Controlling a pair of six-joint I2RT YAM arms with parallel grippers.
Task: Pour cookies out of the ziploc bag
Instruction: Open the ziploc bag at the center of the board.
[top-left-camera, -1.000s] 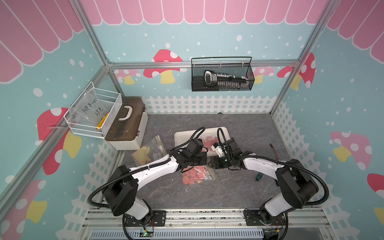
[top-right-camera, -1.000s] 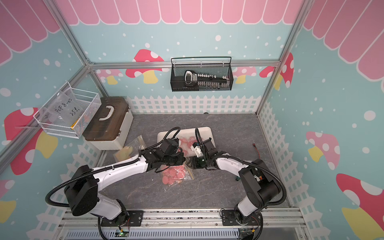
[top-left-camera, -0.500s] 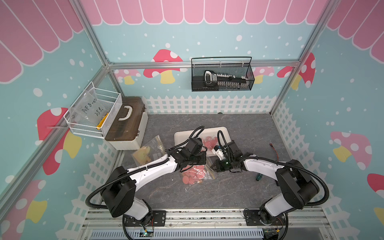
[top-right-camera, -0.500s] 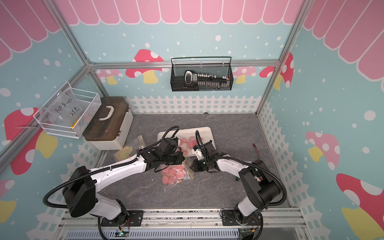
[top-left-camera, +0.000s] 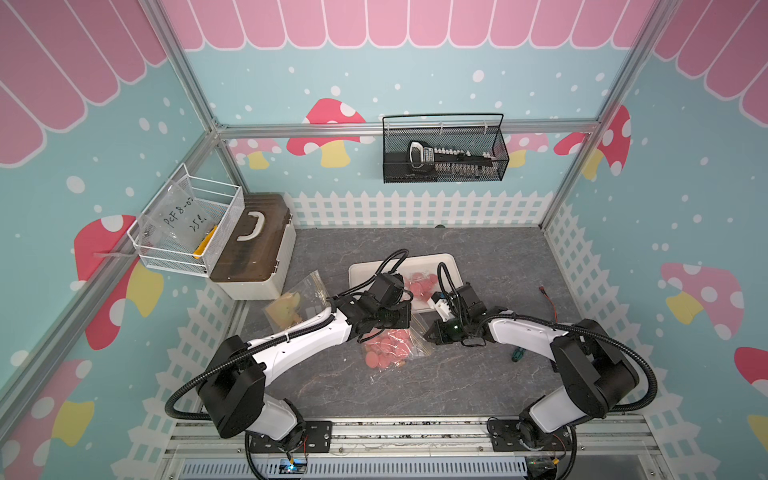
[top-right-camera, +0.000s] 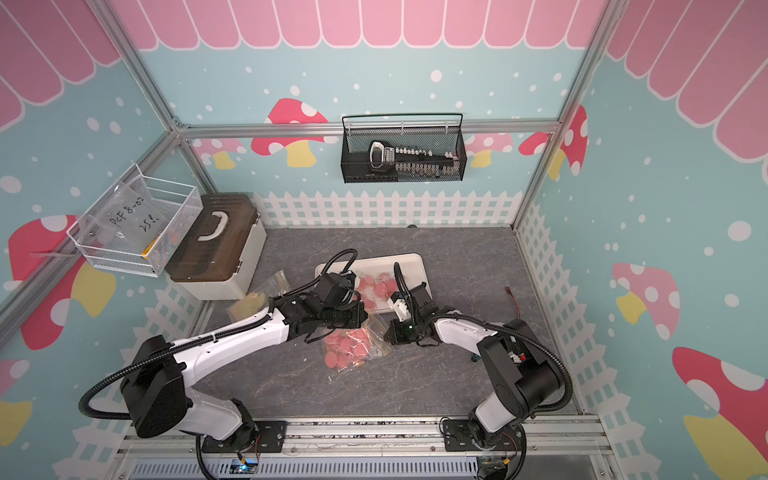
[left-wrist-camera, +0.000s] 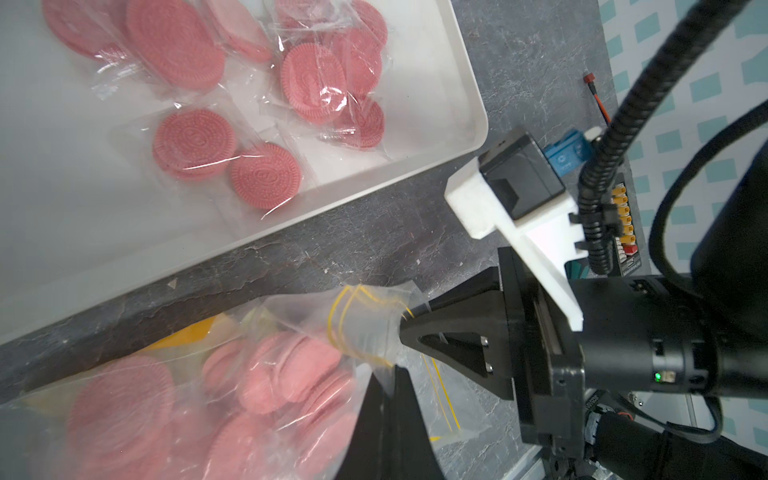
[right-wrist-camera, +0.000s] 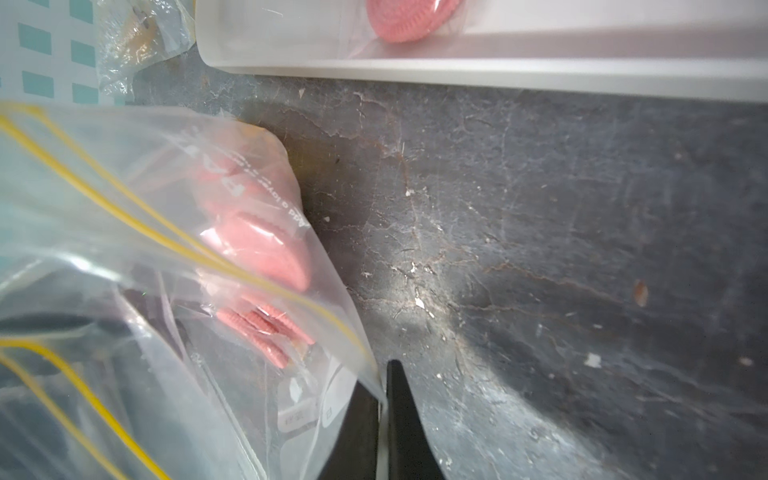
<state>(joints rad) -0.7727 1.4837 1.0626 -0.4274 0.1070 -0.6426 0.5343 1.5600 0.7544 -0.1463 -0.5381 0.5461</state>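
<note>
The clear ziploc bag (top-left-camera: 390, 347) (top-right-camera: 349, 345) lies on the grey table just in front of the white tray (top-left-camera: 361, 270) (top-right-camera: 328, 268), with several pink cookies (left-wrist-camera: 291, 370) (right-wrist-camera: 262, 249) inside it. More wrapped pink cookies (top-left-camera: 422, 286) (left-wrist-camera: 266, 174) lie in the tray. My left gripper (top-left-camera: 407, 319) (left-wrist-camera: 384, 376) is shut on the bag's film near its yellow zip line. From the opposite side my right gripper (top-left-camera: 430, 334) (right-wrist-camera: 382, 370) is shut on the bag's rim, low over the table.
A second clear bag (top-left-camera: 291, 303) with tan pieces lies left of the tray. A brown-lidded toolbox (top-left-camera: 253, 245) and a white wire basket (top-left-camera: 187, 224) stand at the back left. A black mesh basket (top-left-camera: 444, 156) hangs on the back wall. A green screwdriver (top-left-camera: 517, 354) lies right.
My right gripper has come down from the tray's edge to the bag and shut on its rim. The left gripper has kept its hold on the bag.
</note>
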